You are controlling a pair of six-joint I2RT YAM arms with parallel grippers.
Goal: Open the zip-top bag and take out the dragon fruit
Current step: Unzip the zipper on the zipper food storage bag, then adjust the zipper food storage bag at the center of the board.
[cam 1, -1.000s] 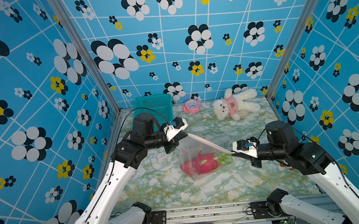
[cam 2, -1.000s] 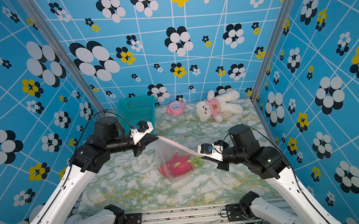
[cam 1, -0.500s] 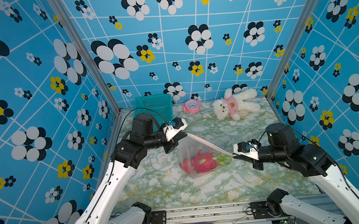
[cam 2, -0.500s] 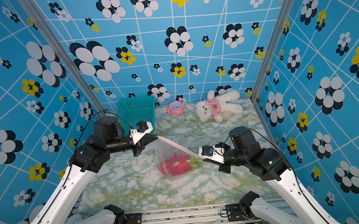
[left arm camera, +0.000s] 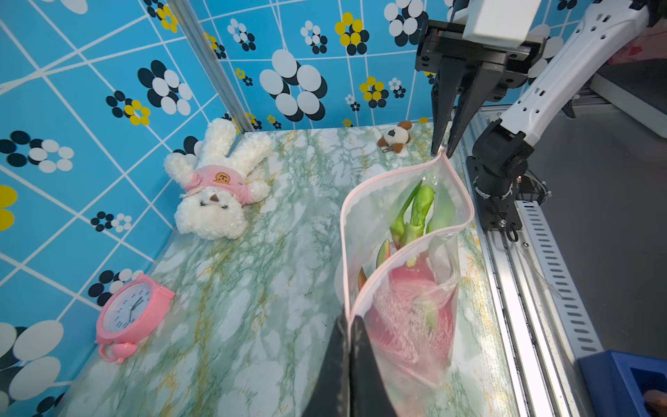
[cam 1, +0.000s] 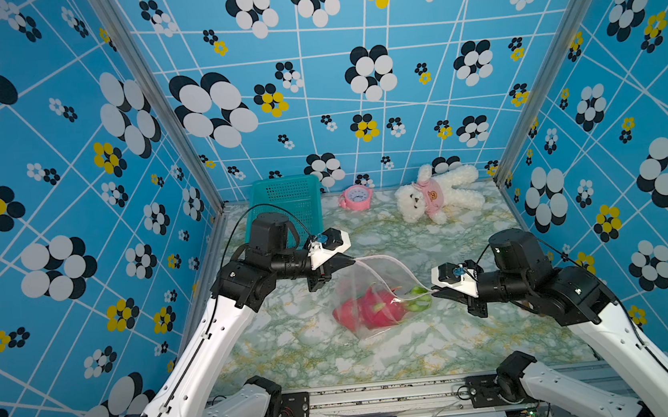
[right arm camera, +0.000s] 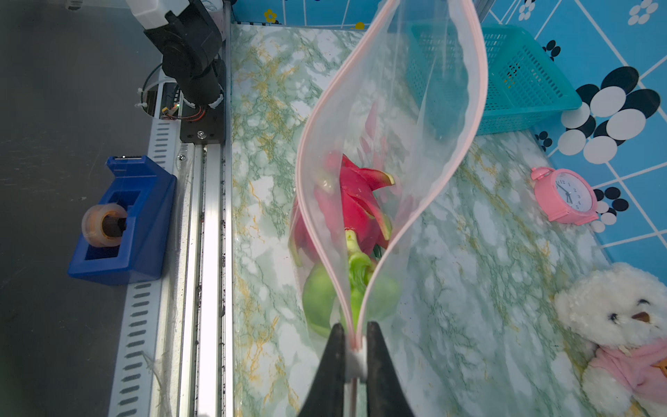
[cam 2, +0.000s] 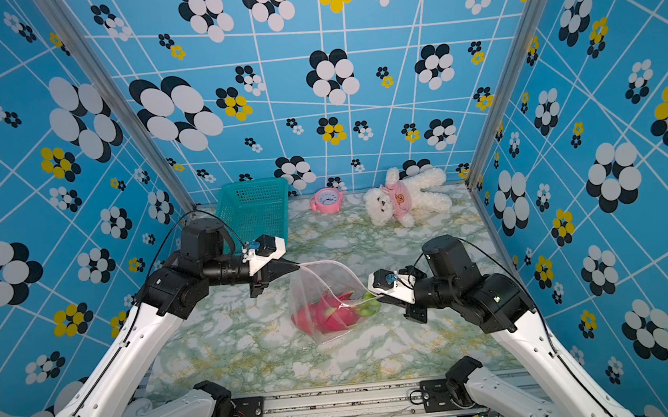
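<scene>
**Bag mouth gaping, fruit still inside**

The green-veined marble table (cam 1: 295,347) fills the floor of the blue flowered booth. In both top views the teal mesh basket (cam 1: 290,201) stands at the table's 11 o'clock corner. The zip-top bag (cam 1: 366,281) sits near the table's middle, its pink zip edge raised and strung between the two arms and its lower part lying on the marble. The wrist views show the two zip lips bowed well apart, so the mouth is open. A white plush bear (cam 1: 435,195) in a pink shirt lies at 1 o'clock. The dragon fruit (cam 1: 365,309) lies inside the bag, red body low and green tips toward the mouth's 4 o'clock end. A pink alarm clock (cam 1: 356,197) lies at 12 o'clock, between basket and bear. A blue tape dispenser (right arm camera: 122,220) sits off the table at 6 o'clock, past the rail. The left gripper (cam 1: 352,261) holds the zip edge's 10 o'clock end, jaws pressed together on it. The right gripper (cam 1: 434,291) pinches the 4 o'clock end, jaws nearly closed on the strip. A small brown-and-white plush (left arm camera: 394,137) shows in the left wrist view, beyond the right gripper
</scene>
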